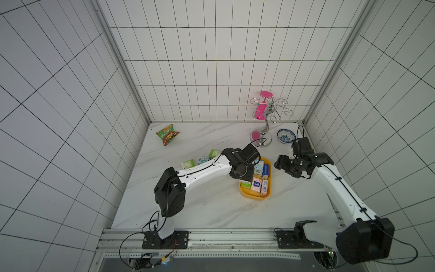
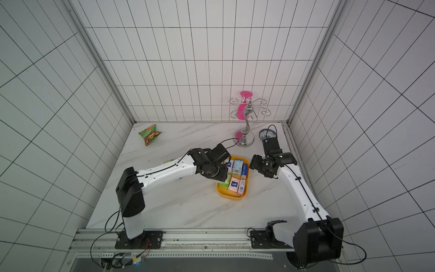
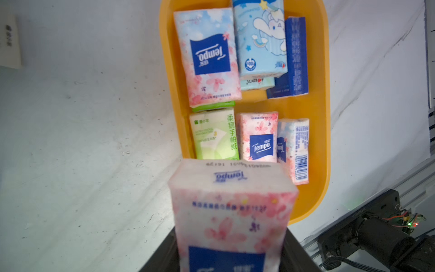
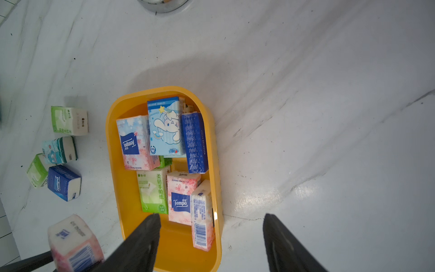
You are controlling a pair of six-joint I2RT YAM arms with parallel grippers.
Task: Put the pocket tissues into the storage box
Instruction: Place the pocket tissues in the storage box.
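Showing the whole scene, both top views place the storage box (image 1: 254,198) on the marble table (image 1: 200,212) between the two arms. The left gripper (image 1: 246,180) hangs over the box's rim on the left arm's side. The right gripper (image 2: 253,162) hovers near the opposite long side, apart from it. Four loose pocket tissues (image 1: 203,160) lie behind the left forearm. A snack bag (image 1: 167,134), a metal stand (image 1: 265,131) and a patterned bowl (image 1: 286,136) sit toward the back wall.

Left wrist view: a pink-white packet (image 3: 231,212) fills the foreground, grasped between the left gripper's dark fingers (image 3: 295,247), above one end of the box. Inside lie several packets in pink-white, light blue, dark blue and light green, most of them flat and one on edge.

Right wrist view: the right gripper's fingers (image 4: 146,235) stand wide apart with nothing between them, over the box rim and bare table. Four packets rest on the table beside the box. The pink-white packet appears again, a dark finger next to it.
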